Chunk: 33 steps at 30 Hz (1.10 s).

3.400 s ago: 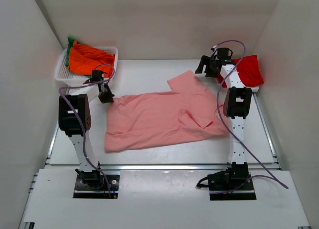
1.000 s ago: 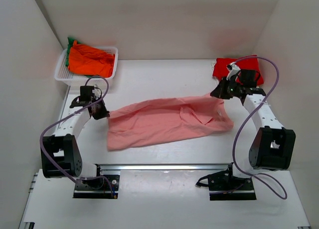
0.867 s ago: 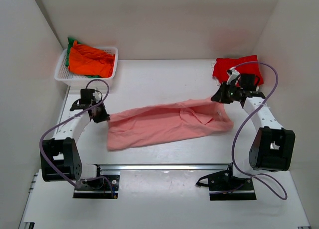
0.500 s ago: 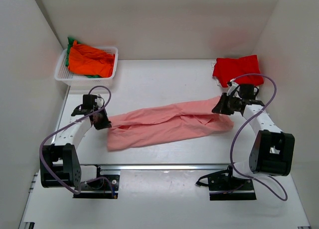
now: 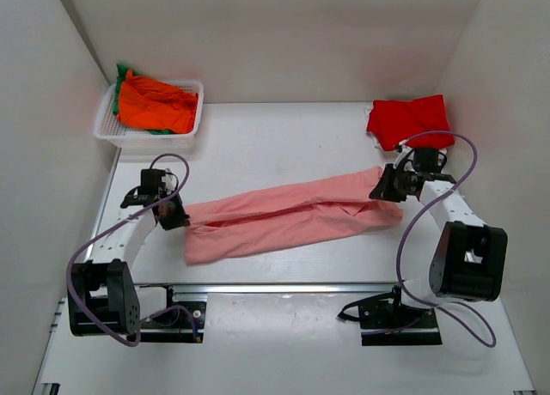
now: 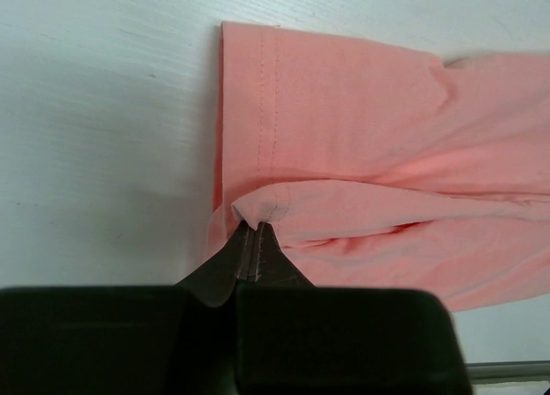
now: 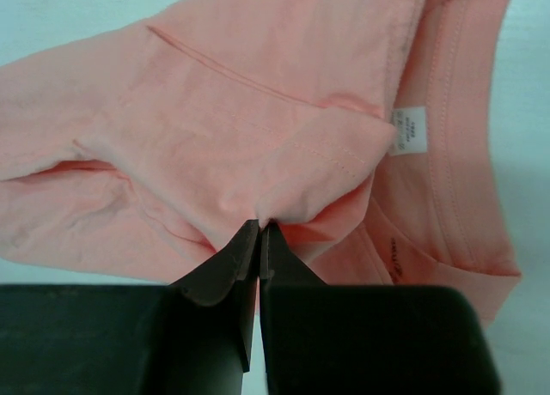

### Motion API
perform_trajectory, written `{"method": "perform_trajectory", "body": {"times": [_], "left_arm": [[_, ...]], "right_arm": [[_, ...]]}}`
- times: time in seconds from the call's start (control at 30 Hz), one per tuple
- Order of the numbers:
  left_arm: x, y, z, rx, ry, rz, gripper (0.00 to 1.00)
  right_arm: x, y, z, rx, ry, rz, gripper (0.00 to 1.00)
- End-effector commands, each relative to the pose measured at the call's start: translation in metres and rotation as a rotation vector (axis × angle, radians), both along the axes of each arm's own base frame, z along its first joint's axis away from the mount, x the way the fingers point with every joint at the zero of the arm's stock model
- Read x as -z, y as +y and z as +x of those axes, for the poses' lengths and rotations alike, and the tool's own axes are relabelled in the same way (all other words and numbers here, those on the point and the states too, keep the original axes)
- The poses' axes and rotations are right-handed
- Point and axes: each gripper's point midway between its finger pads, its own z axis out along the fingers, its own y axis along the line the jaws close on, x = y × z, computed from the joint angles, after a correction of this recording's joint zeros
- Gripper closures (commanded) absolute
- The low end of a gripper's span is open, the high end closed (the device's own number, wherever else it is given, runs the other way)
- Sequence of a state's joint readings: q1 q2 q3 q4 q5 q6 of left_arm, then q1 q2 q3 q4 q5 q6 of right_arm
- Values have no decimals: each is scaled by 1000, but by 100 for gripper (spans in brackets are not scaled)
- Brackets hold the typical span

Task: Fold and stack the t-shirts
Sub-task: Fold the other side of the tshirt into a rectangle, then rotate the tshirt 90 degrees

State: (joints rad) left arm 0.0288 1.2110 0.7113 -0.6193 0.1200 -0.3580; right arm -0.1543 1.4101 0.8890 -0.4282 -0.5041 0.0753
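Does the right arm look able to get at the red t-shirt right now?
Probably not yet: the red t-shirt lies close with nothing between, but the right claw is shut on the pink t-shirt and must release first.

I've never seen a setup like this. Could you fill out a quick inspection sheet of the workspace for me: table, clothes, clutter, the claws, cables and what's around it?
Surface: white table, matte.
Job's things: salmon-pink shirt folded lengthwise into a long band mid-table; red shirt folded at the far right; orange shirt lying over a green shirt in a white basket at the far left.
Clutter: nothing seen.
Grippers: left gripper shut on the salmon-pink shirt's hem end; right gripper shut on its collar end, near the label.
Cables: purple cables loop loosely off both arms, clear of the cloth.
Surroundings: plain white walls on three sides.
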Motion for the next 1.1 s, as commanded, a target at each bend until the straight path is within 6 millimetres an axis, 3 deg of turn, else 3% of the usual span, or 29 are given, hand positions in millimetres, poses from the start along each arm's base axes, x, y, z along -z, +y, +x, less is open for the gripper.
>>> {"method": "perform_trajectory", "body": {"times": [0.0, 0.07, 0.1, 0.13, 0.17, 0.2, 0.23, 0.3, 0.43, 0.5, 0.63, 0.7, 0.83, 0.9, 0.93, 0.97, 1.03, 1.07], "left_arm": [[6, 4, -5, -7, 13, 14, 100], [9, 7, -7, -18, 23, 15, 100], [9, 6, -7, -16, 20, 12, 96], [4, 8, -4, -22, 2, 12, 88], [-5, 9, 1, -22, -29, 14, 73], [-14, 7, 8, -14, -52, 13, 67], [-24, 7, 13, -7, -84, 29, 66], [-51, 3, 28, 26, -164, 41, 63], [-74, -17, 43, 110, -242, 17, 61], [-67, -28, 47, 161, -236, 6, 63], [-22, -50, 41, 243, -88, 43, 71], [8, -63, 25, 276, 34, 36, 73], [42, -75, -8, 304, 182, -5, 80], [49, -86, -25, 344, 228, -18, 81], [54, -86, -31, 346, 246, -14, 85], [54, -90, -38, 365, 259, -24, 87], [57, -101, -56, 396, 305, -47, 92], [55, -108, -60, 410, 315, -80, 95]], "right_arm": [[10, -20, 4, 74, 55, -61, 100], [19, -28, -3, 119, 118, -86, 100], [30, -31, -13, 145, 179, -87, 94], [29, -32, -16, 146, 200, -94, 84], [28, -34, -16, 154, 209, -111, 64], [24, -39, -17, 171, 199, -144, 54], [24, -40, -18, 176, 202, -183, 51], [3, -40, -10, 190, 121, -224, 44], [-25, -24, 0, 173, 41, -199, 42], [-26, -13, 1, 158, 47, -168, 42], [-2, 11, -6, 136, 140, -120, 45], [21, 29, -17, 106, 242, -111, 46], [53, 54, -22, 87, 363, -71, 51], [54, 68, -1, 74, 361, -27, 53], [65, 71, 4, 58, 393, -22, 53], [65, 78, 22, 38, 390, -12, 53], [46, 96, 77, -24, 298, 13, 53], [46, 105, 85, -54, 306, 30, 53]]}}
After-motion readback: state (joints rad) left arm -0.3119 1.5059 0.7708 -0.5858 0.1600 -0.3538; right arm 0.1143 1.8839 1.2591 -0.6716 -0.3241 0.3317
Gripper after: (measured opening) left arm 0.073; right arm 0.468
